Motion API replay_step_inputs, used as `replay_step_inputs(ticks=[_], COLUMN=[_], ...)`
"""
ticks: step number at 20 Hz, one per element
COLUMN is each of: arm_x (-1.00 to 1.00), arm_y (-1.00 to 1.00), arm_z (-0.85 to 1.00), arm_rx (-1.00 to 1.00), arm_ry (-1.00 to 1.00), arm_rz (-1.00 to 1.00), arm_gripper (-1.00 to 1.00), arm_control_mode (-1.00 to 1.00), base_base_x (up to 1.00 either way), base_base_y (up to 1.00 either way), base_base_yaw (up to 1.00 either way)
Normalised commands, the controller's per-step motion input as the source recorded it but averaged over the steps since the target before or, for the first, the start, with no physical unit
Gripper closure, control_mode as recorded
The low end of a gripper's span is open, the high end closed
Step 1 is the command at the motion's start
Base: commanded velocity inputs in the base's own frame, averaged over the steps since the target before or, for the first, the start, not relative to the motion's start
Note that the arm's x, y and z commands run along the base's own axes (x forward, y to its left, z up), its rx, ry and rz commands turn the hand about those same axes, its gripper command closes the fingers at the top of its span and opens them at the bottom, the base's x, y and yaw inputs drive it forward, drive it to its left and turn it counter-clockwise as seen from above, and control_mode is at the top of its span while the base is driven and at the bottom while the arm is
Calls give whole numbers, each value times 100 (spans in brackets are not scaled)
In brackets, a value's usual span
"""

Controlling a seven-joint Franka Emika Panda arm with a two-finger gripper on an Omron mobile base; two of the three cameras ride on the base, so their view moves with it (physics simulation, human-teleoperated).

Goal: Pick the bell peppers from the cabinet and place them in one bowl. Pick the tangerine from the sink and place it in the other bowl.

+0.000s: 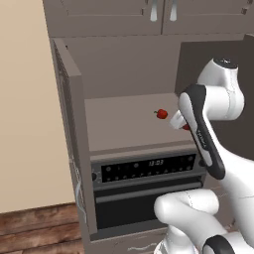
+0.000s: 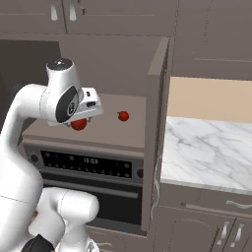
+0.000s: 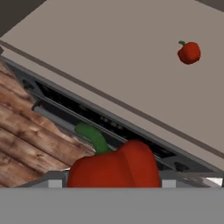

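Pepper [image 3: 114, 166], glossy red, green stem, sits clamped in gripper [image 2: 78, 123] above cabinet [image 2: 156, 98] shelf front edge. Second pepper [image 2: 123, 115] lies farther back on shelf.

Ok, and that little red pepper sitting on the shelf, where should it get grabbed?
By its round red body, not the stem. The second pepper sits alone on the flat shelf, so coming down from above and closing on its widest part looks best. Its thin green stem pokes out sideways and would likely slip. The tool holds the first pepper now.
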Motion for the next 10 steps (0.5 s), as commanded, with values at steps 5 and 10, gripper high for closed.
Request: replay_step_inputs(ticks=[5, 10], arm_x=[-12, 0], arm_y=[18, 0], arm_z=[0, 0], arm_rx=[0, 0], arm_ry=[0, 0], arm_rz=[0, 0], arm_gripper=[100, 100], arm_control_mode=[-100, -100], base_base_x=[0, 0], base_base_y=[0, 0], base_base_yaw=[0, 0])
